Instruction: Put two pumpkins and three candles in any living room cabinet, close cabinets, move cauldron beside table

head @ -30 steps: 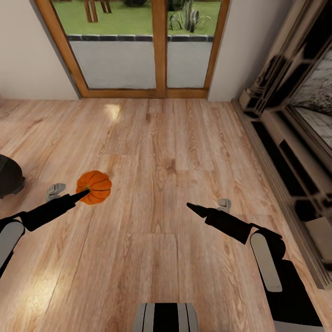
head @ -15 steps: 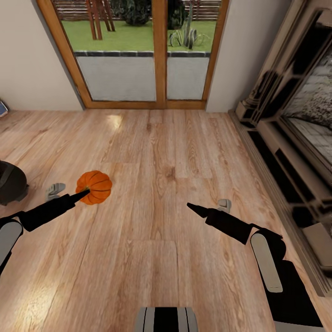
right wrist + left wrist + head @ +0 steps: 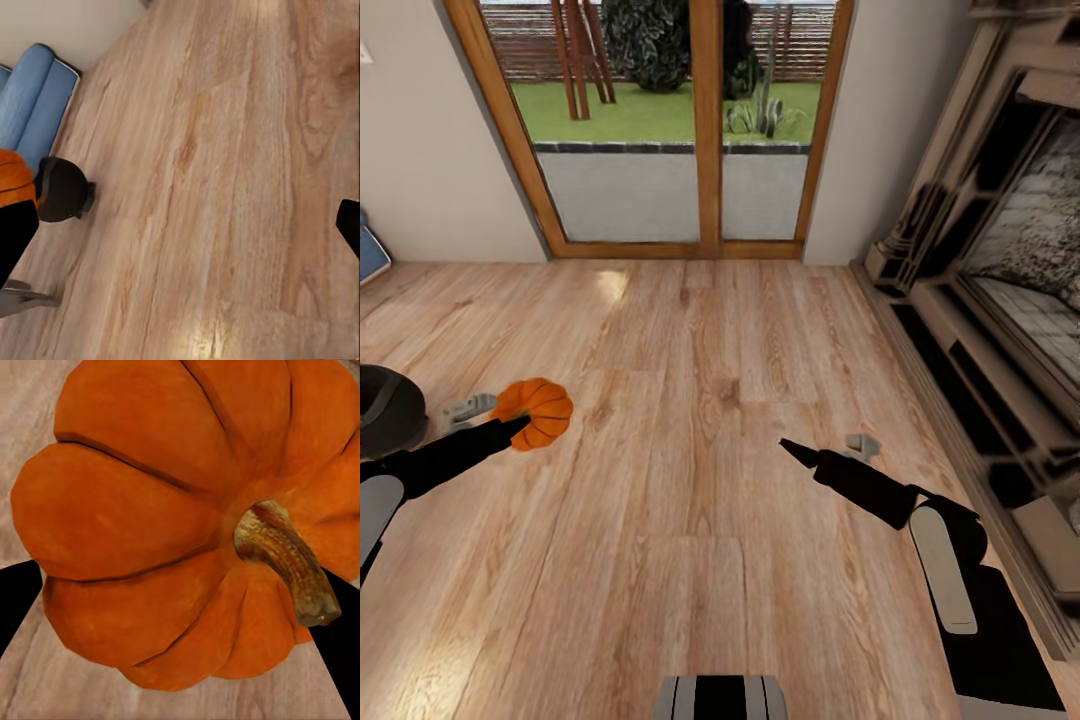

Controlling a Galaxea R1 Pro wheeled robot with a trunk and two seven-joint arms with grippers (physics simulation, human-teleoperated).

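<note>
Orange pumpkin (image 3: 535,413) is gripped at the left tool (image 3: 520,427) tip, off the floor, so it can be carried. Nothing is held by the right tool (image 3: 788,446); whether it is open cannot be told.

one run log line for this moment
phase: carrying | left claw: shut on pumpkin | right claw: open | cauldron: on floor

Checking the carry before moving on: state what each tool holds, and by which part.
The left tool grips the pumpkin across its ribbed sides, stem free. The right tool holds nothing.
</note>
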